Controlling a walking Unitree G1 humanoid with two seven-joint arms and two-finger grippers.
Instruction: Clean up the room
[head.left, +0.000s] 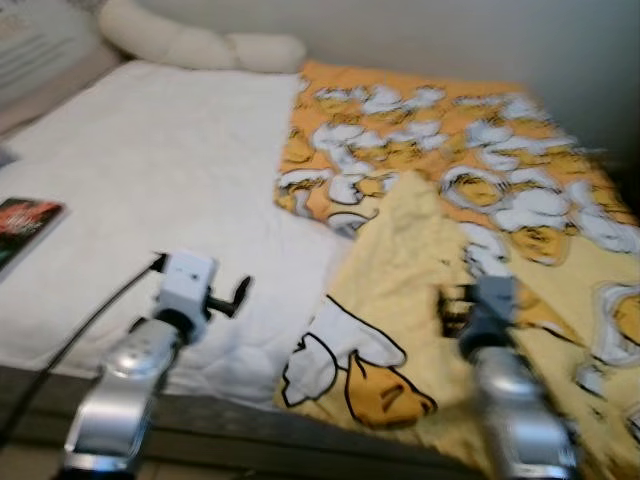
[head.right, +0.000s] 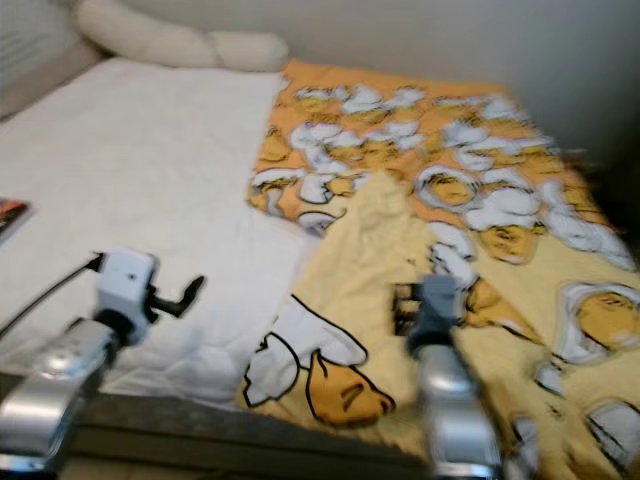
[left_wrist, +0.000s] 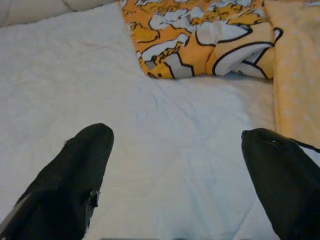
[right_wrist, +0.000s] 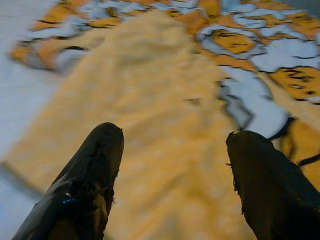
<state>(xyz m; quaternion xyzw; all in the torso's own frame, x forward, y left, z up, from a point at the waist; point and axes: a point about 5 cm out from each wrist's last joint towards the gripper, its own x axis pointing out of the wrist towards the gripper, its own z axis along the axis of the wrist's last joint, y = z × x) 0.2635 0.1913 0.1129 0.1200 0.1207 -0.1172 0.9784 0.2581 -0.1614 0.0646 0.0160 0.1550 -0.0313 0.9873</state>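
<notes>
Hovering right end effector (right_wrist: 172, 150) spread above yellow blanket (head.left: 400, 280), bed (head.left: 150, 170) beneath

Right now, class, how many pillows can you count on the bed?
2: a long cream pillow lies at the far end of the bed, above the white sheet, and a grey-beige one at the far left corner. Others could lie hidden under the yellow blanket.

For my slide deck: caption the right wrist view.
Open right gripper poised over the folded-back pale yellow underside of the orange cartoon-print blanket.

bed (head.left: 150, 180) — white cover | yellow cartoon blanket (head.left: 450, 200) | pillows (head.left: 200, 45) — book (head.left: 25, 225)
</notes>
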